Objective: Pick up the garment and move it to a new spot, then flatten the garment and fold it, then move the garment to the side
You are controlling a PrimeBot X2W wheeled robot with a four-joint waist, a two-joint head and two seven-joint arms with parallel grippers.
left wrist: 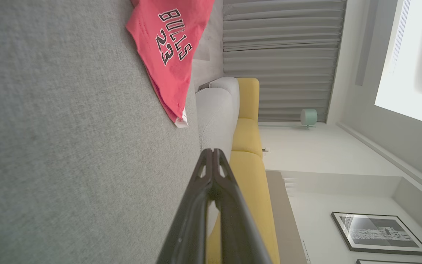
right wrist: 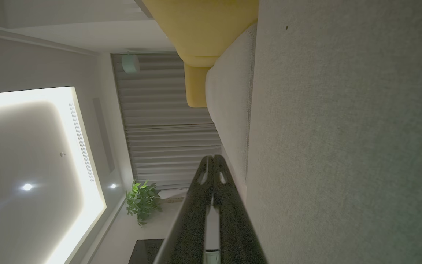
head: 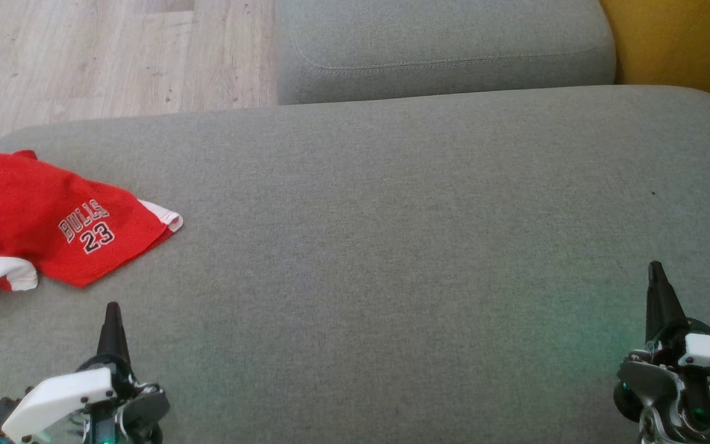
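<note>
Over on the left edge of the grey cushion [head: 392, 246], the garment [head: 53, 228] is being seen lying crumpled, red with white trim, and its "BULLS 23" print is being shown face up, roughly upright from the head view. Part of it is being cut off by that view's left edge, so the whole shape can't be told. Nothing is being gripped by either tool right now. The left gripper [head: 112, 308] is being held at the lower left with its fingers pressed together into one point, near the garment's lower corner but apart from it, no touching. The right gripper [head: 656, 268] is being held way over at the lower right, well apart from the garment, and its fingers are being squeezed shut on nothing too. Same story is being told by the wrist views, where each pair of dark fingers is being shown meeting at the tips, with bare grey fabric beside them. Beyond the big cushion a second grey cushion [head: 441, 55] is being seen, with a wooden floor [head: 84, 55] at the upper left and a yellow sofa [head: 688, 43] at the upper right. Pleated curtains [left wrist: 280, 55] and a framed picture [left wrist: 379, 233] are being caught in the left wrist view, a potted plant [right wrist: 141, 200] in the right one.
</note>
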